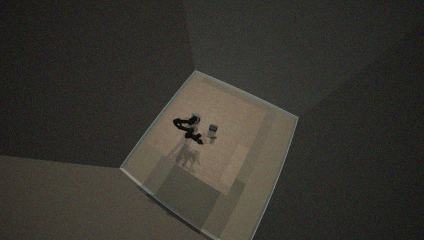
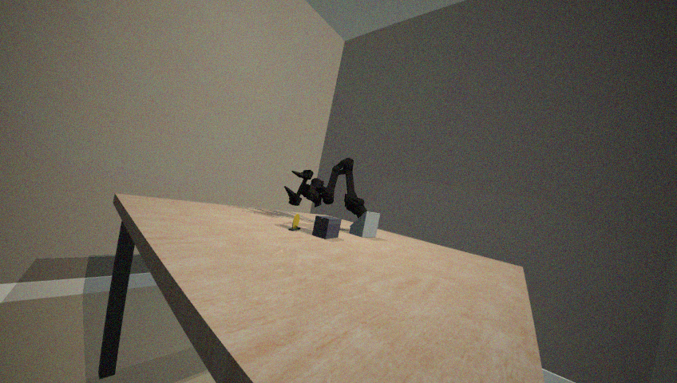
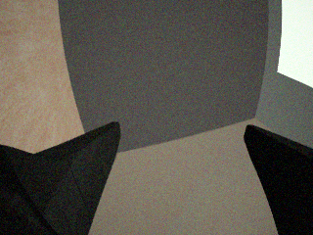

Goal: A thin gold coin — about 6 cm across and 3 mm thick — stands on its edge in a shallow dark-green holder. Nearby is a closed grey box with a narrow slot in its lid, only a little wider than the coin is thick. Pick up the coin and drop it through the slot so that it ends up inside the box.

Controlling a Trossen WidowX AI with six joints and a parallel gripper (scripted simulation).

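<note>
The gold coin stands upright on its edge in the small dark holder on the table. The closed grey box stands beside it, between the coin and the arm's base block in the exterior view. The slot is too small to make out clearly. My gripper is open and empty, high above the table and to the side of the coin. Its fingers point sideways, and the wrist view shows neither coin nor box.
The black arm rises from a pale base block near the box. The wooden table carries the arm, box and holder. The wrist view shows walls and part of the table top at left.
</note>
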